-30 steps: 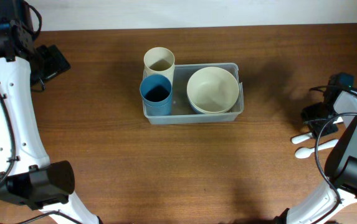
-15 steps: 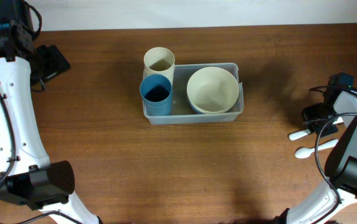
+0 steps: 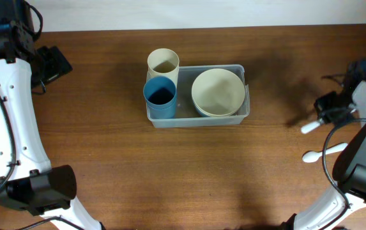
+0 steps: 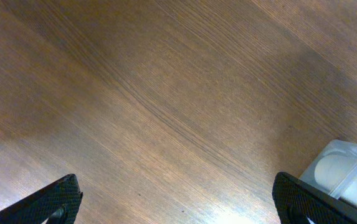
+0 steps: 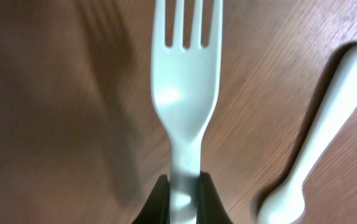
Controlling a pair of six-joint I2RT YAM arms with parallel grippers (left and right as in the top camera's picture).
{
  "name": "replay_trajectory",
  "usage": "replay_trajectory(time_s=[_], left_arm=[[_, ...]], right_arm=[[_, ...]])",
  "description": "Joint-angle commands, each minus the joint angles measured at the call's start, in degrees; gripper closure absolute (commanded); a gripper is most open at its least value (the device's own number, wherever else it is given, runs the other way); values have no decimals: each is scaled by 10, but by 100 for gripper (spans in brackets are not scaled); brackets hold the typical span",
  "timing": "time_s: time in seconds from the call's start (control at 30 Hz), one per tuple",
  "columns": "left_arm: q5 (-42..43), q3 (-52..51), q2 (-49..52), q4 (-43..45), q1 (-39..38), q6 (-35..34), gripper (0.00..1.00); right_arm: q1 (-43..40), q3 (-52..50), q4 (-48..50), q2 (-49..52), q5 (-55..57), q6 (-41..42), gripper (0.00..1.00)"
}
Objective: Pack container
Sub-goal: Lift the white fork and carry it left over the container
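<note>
Clamping fork (image 5: 186,93), right pincer (image 5: 181,199), spoon (image 5: 328,118) beside

On your wooden table (image 3: 106,160), a cream bowl (image 3: 218,91) sits open side up in the right half of the container (image 3: 245,115). Just left of it you have a blue cup (image 3: 160,96) standing upright, with a cream cup (image 3: 163,62) touching it on the far side. Well off to the right, look for a white plastic fork (image 3: 309,127) with its tines pointing right. A white spoon (image 3: 323,153) lies on the wood just nearer than the fork, apart from it.
</note>
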Motion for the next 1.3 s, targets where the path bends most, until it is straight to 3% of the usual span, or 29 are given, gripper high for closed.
replay_trajectory(time_s=[0.0, 0.2, 0.33, 0.83, 1.0, 1.27], left_arm=[[-4, 5, -2, 0, 2, 5, 1], [-4, 5, -2, 0, 2, 5, 0], [-4, 5, -2, 0, 2, 5, 0], [-4, 5, -2, 0, 2, 5, 0], [-4, 5, -2, 0, 2, 5, 1], [-4, 5, -2, 0, 2, 5, 0]], right_arm=[[35, 114, -44, -10, -75, -78, 96], [133, 251, -108, -10, -100, -168, 96], [214, 302, -116, -10, -100, -168, 96], [448, 309, -52, -9, -63, -165, 96], [491, 309, -47, -3, -10, -121, 96], [520, 309, -37, 21, -19, -116, 95]])
